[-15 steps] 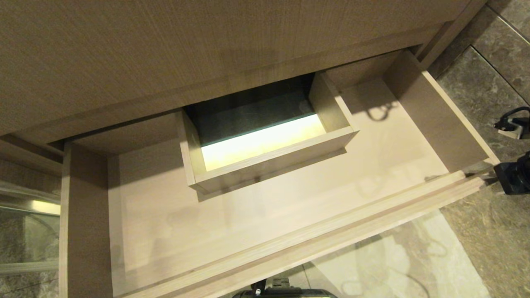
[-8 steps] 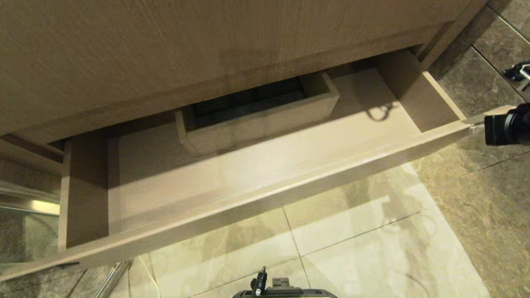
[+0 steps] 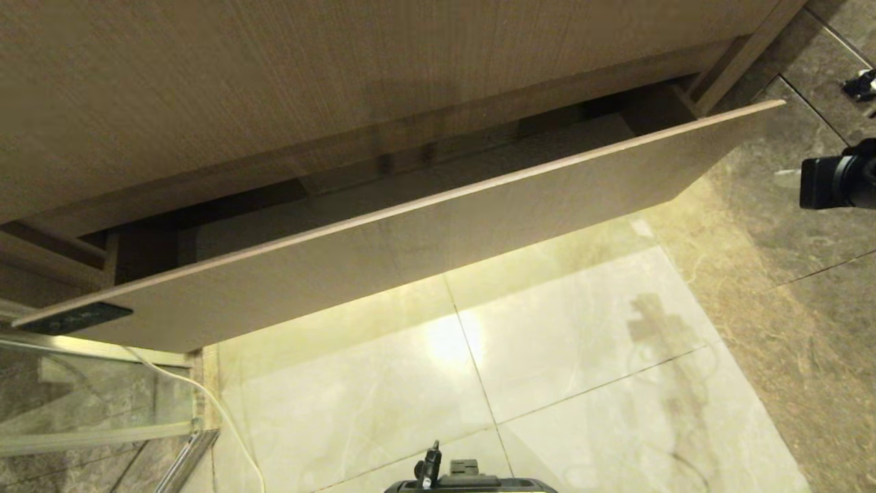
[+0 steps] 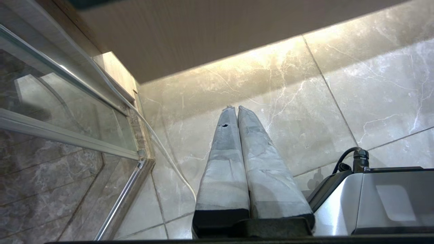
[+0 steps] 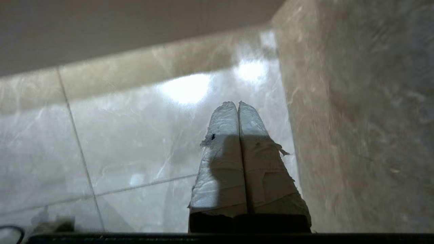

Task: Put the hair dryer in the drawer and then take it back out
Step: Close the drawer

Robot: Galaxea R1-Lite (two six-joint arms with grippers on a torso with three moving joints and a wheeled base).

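Drawer [image 3: 424, 253]: nearly closed, narrow gap showing
Left tool [image 4: 236, 109]: fingers pressed together; empty
Right tool [image 5: 237, 103]: fingers pressed together; empty

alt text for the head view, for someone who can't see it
A wide tan wood-grain drawer stands only slightly open under a matching cabinet front, its dark label plate at the left end; no hair dryer is visible. Below lies glossy marble tile floor, with a white cord trailing at lower left. The right arm juts in at the right edge.
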